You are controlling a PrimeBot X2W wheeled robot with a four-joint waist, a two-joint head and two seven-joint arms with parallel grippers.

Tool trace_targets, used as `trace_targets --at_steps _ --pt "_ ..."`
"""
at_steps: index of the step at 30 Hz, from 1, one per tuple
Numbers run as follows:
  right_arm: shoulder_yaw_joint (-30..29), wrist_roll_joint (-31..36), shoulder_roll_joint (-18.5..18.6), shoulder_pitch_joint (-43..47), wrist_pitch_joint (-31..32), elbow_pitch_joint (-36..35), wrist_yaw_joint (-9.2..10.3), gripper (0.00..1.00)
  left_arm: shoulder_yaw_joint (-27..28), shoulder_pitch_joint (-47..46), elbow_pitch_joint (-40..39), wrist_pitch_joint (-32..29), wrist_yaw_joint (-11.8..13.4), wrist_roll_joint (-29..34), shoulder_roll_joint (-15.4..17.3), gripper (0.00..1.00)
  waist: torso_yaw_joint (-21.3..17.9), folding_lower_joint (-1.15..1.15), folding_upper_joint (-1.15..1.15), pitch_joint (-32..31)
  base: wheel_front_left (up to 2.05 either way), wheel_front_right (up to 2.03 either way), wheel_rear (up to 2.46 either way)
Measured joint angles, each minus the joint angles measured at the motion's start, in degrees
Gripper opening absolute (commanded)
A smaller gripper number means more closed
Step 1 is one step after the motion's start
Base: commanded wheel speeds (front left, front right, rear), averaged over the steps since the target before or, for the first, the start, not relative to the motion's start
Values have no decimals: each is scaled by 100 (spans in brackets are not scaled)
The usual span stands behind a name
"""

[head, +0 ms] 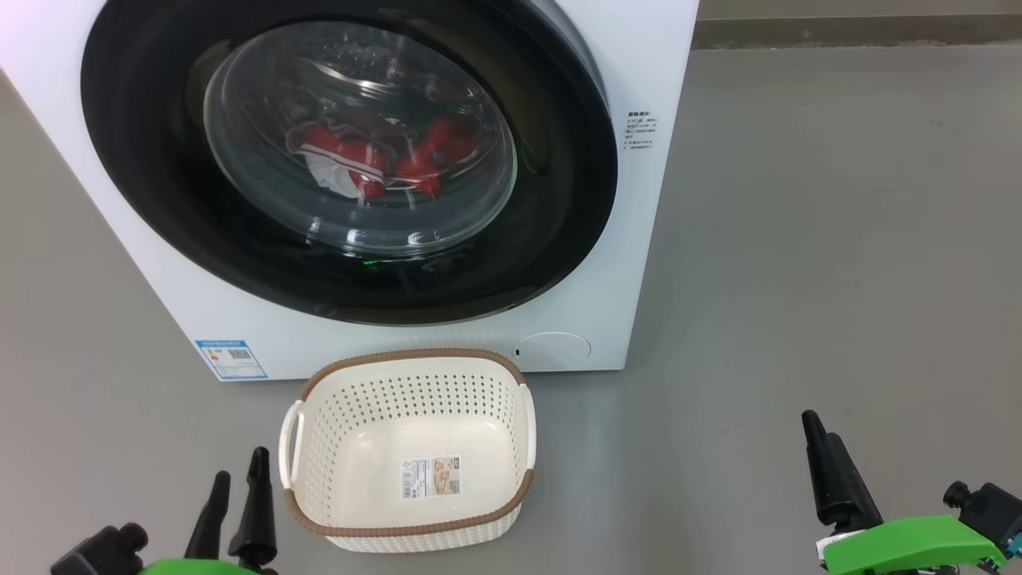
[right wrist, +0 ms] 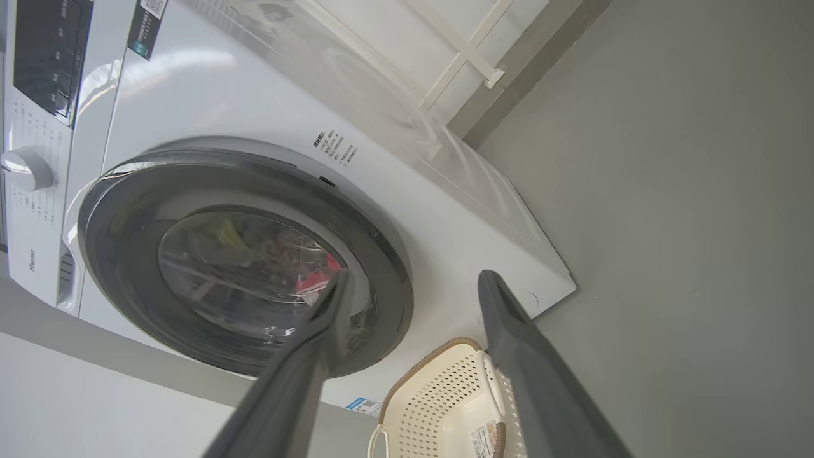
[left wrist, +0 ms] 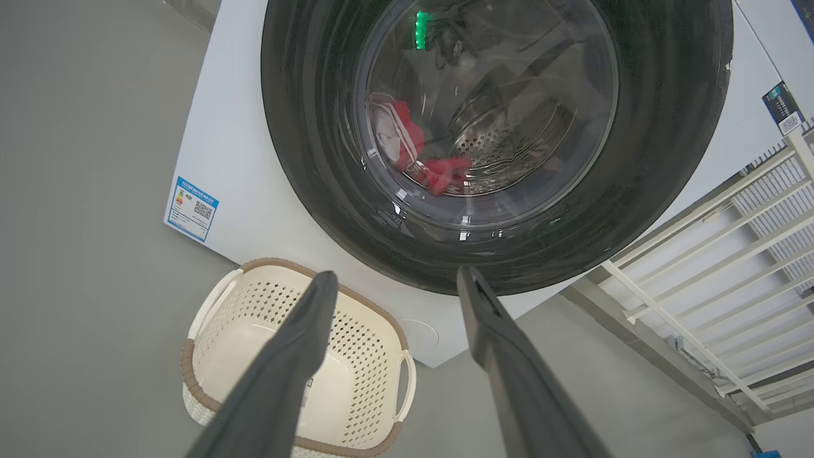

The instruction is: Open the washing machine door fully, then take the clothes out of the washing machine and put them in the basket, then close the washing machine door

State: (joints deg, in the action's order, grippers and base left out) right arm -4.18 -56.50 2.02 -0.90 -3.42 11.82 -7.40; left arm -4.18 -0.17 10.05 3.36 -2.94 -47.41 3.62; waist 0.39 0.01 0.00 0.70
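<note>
The washing machine door (head: 136, 160) is shut, with the red clothes (head: 359, 156) lying behind its glass inside the washing machine (head: 647, 239). The empty basket (head: 415, 354) stands on the floor (head: 798, 239) just in front of the machine. The left tool (left wrist: 397, 272) and right tool (right wrist: 416, 275) both hang back with fingers spread, holding nothing. The glossy black rim looks hard to hook, so a finger may slip off and leave the door half open. An arm reaching low could nudge the light basket aside, and the clothes would then land on the floor.
</note>
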Motion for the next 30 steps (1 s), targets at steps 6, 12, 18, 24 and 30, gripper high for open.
trace_targets --at_steps 6,12,18,24,30 --pt "27 493 1 108 -57 -15 0 100 -135 29 29 93 120 502 64 100 4 0 0 -27 0 0 0" --pt "87 992 1 110 -123 -71 0 100 -253 103 54 187 177 973 170 100 9 0 0 -62 0 0 0" --pt "138 1621 3 127 -164 -158 0 100 -408 105 91 314 307 1541 270 100 16 0 0 -90 0 0 0" --pt "149 2169 7 281 -172 -229 0 100 -501 108 122 413 380 1891 307 100 21 0 0 -115 0 0 0" --pt "165 2593 7 327 -172 -298 0 100 -592 111 120 489 459 2249 360 100 27 0 0 -128 0 0 0"
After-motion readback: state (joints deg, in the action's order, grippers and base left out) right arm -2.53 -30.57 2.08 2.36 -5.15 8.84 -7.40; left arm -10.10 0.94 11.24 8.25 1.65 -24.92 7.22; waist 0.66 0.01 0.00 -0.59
